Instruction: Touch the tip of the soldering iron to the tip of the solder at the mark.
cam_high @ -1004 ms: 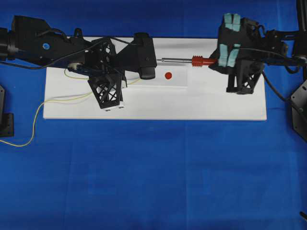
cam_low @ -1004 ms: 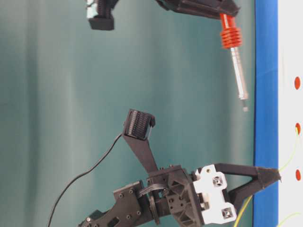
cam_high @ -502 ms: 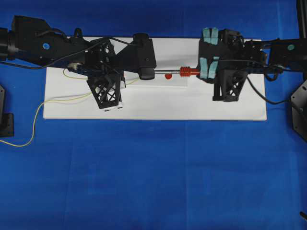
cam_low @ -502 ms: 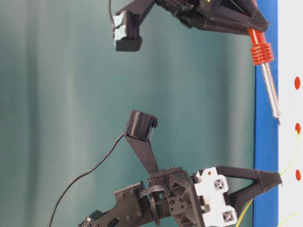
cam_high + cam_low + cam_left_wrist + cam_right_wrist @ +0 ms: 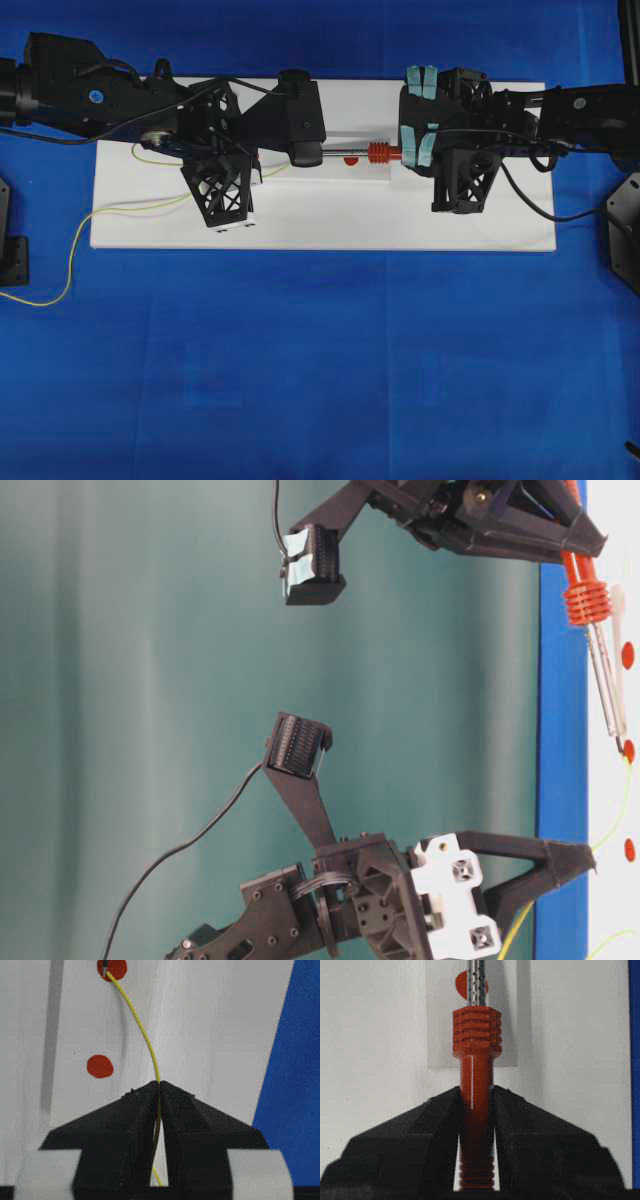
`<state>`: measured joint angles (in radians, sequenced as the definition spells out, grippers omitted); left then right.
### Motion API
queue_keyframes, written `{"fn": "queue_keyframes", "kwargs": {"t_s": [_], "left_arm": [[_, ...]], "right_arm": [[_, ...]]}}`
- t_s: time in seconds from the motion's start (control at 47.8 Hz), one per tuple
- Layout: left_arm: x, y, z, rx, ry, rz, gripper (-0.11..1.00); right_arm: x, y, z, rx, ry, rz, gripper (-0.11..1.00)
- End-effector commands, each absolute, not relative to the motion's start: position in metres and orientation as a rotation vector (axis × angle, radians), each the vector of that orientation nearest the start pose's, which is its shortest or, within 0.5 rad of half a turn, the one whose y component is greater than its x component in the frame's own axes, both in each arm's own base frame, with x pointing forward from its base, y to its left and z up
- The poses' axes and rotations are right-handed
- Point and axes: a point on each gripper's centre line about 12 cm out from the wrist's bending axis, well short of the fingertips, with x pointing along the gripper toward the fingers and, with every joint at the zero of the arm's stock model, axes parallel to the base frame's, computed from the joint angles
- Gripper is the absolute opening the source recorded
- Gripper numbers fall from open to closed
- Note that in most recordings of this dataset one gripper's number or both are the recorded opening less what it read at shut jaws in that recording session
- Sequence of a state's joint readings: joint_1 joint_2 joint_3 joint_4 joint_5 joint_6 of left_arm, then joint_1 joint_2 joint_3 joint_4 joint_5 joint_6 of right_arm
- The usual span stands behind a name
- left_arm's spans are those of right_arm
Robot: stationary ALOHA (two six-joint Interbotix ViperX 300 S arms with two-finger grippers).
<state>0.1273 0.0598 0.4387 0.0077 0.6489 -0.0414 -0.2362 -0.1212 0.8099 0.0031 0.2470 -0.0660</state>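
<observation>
Blue cloth (image 5: 320, 350) under a white board (image 5: 320, 225). At upper centre of the overhead frame, the right gripper (image 5: 476, 1097) pinches the soldering iron (image 5: 476, 1035); the left gripper (image 5: 159, 1087) pinches the solder (image 5: 142, 1030), whose end meets the iron's point on a red mark (image 5: 112, 967).

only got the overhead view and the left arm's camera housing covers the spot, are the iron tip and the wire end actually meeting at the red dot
Observer: In the left wrist view the iron tip meets the end of the yellow wire on the far red dot.
Operator: is the left gripper really holding the wire
Observer: Yes, the left gripper is shut on it; the wire runs out between the fingertips.
Operator: and the iron, gripped straight?
Observer: The right gripper clamps the red handle, with the shaft pointing straight ahead.
</observation>
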Motion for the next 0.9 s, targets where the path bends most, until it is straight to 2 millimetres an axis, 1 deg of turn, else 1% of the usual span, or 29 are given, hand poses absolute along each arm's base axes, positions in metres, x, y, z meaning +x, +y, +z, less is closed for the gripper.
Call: {"fn": "queue_keyframes", "kwargs": {"t_s": [0.0,0.878], "left_arm": [[0.3913,0.0509,0.1845,-0.095,1.106,0.137,0.02],[0.3915,0.0503,0.1849,-0.094,1.106,0.136,0.02]], "right_arm": [[0.3227,-0.0775,0.1567,0.051,0.899,-0.192,0.06],[0.3214,-0.0773,0.1578,0.052,0.940,-0.188,0.06]]}}
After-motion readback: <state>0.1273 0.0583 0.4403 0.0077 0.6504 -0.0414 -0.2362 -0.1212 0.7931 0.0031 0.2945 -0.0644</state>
